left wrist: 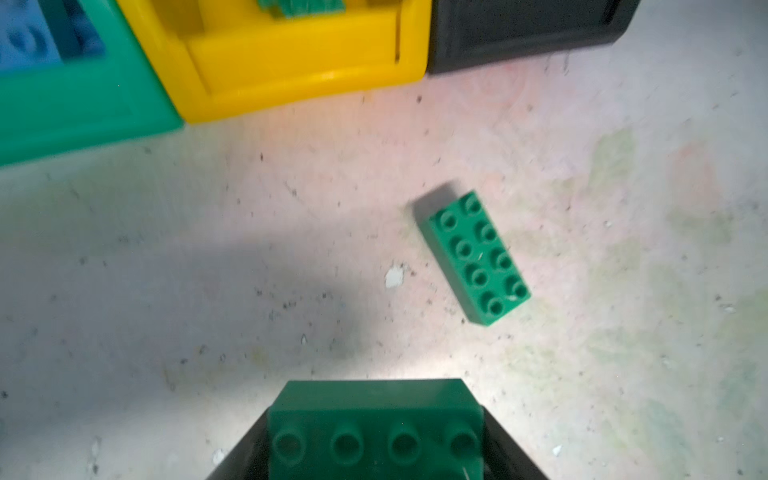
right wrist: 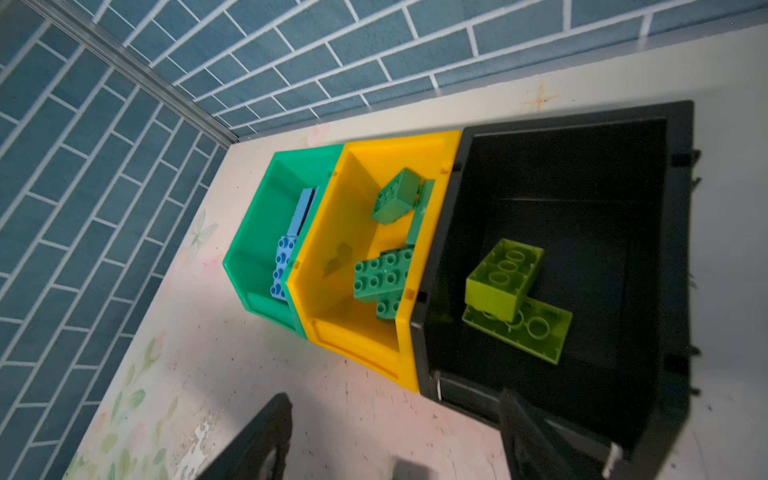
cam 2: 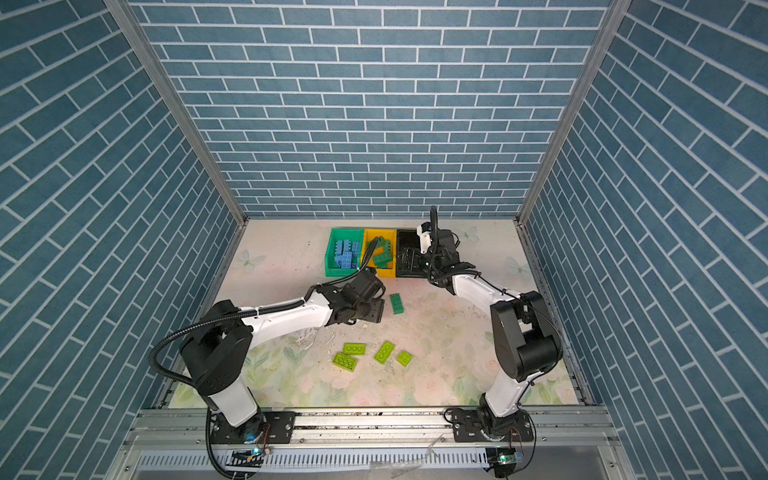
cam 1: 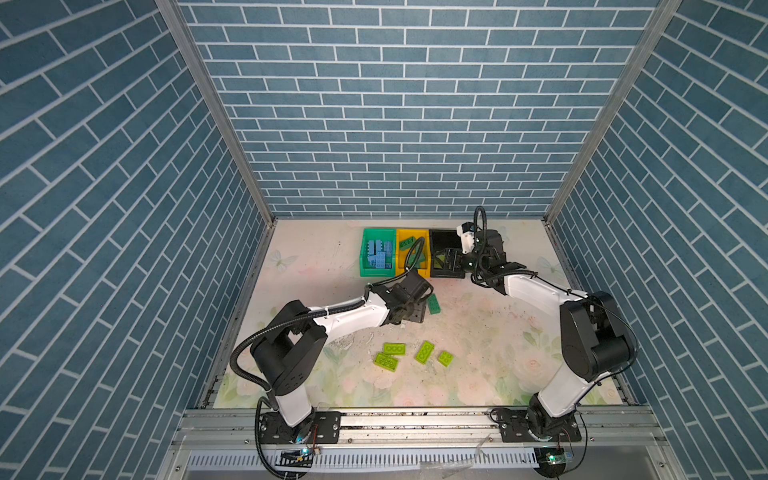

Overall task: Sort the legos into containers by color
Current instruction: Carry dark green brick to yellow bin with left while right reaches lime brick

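A dark green studded plastic brick (left wrist: 374, 399), two studs by four, is clamped between the jaws of the left end effector (left wrist: 376, 440), low over the pale floral worktop (left wrist: 166, 291). Ahead of that end effector stands the yellow open-top plastic bin (left wrist: 299, 70), where other dark green bricks are already gathered. A second dark green brick (left wrist: 478, 257) lies flat on the worktop between the two. The carry of the held brick to the yellow bin is judged to be the step in hand.

The right end effector (right wrist: 395, 415) is held empty, jaws apart, at the front lip of the black plastic bin (right wrist: 679, 249). Two lime green bricks (right wrist: 505, 278) lie in that bin. Light blue bricks (cam 1: 378, 253) fill the green plastic bin (cam 1: 376, 272). Four loose lime green bricks (cam 1: 394, 348) lie behind the left end effector.

Next, a forward reach over the yellow bin's low lip is called for, then a release.
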Controlling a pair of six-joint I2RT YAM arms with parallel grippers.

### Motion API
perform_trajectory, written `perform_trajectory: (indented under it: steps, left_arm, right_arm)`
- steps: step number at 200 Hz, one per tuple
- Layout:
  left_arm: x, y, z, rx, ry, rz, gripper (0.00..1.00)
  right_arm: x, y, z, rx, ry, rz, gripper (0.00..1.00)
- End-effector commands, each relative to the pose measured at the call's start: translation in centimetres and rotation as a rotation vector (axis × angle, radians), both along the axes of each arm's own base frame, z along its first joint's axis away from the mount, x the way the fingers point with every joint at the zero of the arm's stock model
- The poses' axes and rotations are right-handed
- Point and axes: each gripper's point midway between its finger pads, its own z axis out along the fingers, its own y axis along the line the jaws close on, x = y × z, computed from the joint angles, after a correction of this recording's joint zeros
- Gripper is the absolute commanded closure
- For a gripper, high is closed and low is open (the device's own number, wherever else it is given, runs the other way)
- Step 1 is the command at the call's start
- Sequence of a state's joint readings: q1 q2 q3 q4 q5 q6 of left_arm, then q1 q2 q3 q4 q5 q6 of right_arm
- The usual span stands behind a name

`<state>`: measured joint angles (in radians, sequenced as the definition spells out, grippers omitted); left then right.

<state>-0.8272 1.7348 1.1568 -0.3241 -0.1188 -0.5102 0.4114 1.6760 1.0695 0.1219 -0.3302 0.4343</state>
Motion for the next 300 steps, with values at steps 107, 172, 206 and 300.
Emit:
perform_trajectory:
  steps: [107, 172, 206, 300]
  left_arm:
    - [12.9, -1.6, 7.5, -0.012, -0.271, -0.063, 0.49]
    - [18.3, -0.3, 6.8, 0.022, -0.302, -0.026, 0.48]
    - [20.6, 0.2, 6.3, 0.022, -0.298, -0.004, 0.48]
    - [24.3, 0.3, 3.7, 0.033, -0.282, 0.009, 0.4]
  right_arm:
    - [-12.2, -4.4, -3.8, -0.149, 0.088, 0.061, 0.23]
    - [-19.1, -1.9, -6.5, -0.231, 0.094, 0.192, 0.24]
    - [-22.1, -1.3, -7.6, -0.292, 0.084, 0.248, 0.25]
    - [-27.0, -1.1, -10.6, -0.367, 0.107, 0.327, 0.27]
